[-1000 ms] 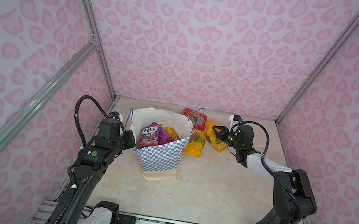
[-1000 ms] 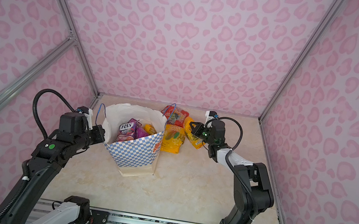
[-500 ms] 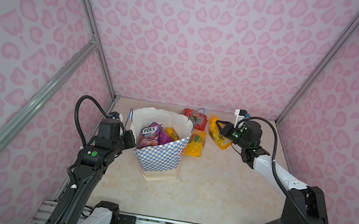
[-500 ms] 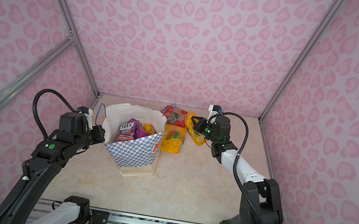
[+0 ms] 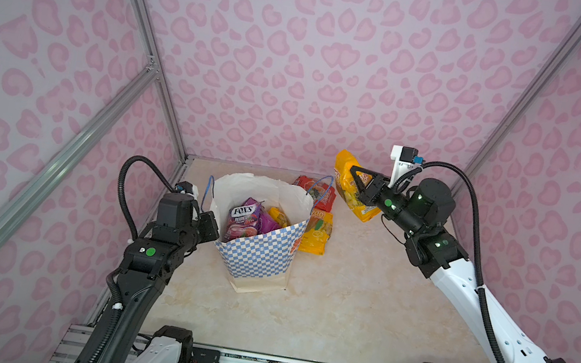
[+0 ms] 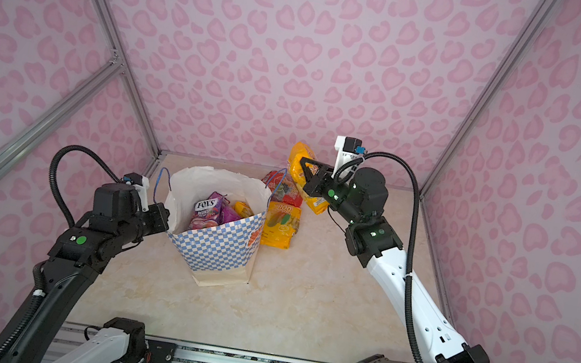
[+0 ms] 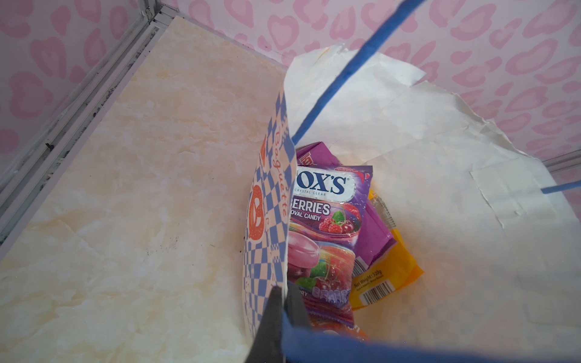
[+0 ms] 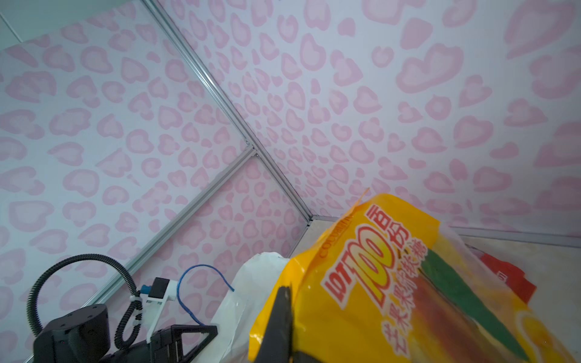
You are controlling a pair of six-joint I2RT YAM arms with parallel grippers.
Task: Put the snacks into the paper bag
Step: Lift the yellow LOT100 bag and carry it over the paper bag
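The pale marbled tabletop [image 5: 341,299] carries a tall white paper bag with a blue-and-white checkered band [image 5: 257,253], standing upright near the left side with its mouth open. The left gripper [image 7: 284,292] is closed thin on the bag's near rim, paper pinched between its fingers, which is what steadies that mouth. Off to the right and clear of the table hangs a glossy yellow fruit-sweet packet [image 5: 358,208], clamped in the right gripper [image 5: 357,176], up beside the bag's far corner but not yet over the opening. Behind the bag a flat red packet [image 5: 322,196] and an orange-yellow packet [image 5: 318,231] lie on the table, the second touching the bag's side. Inside I can see a purple FOX'S berries packet [image 7: 327,220] with a small yellow packet [image 7: 386,267] tucked behind it. To my eye the carry needs to go well over the rim, past the thin blue cord handle [image 5: 322,184] sticking up at that corner, then tip the packet narrow end down and let go only once it sits low in the mouth, so the bag isn't knocked or dragged.
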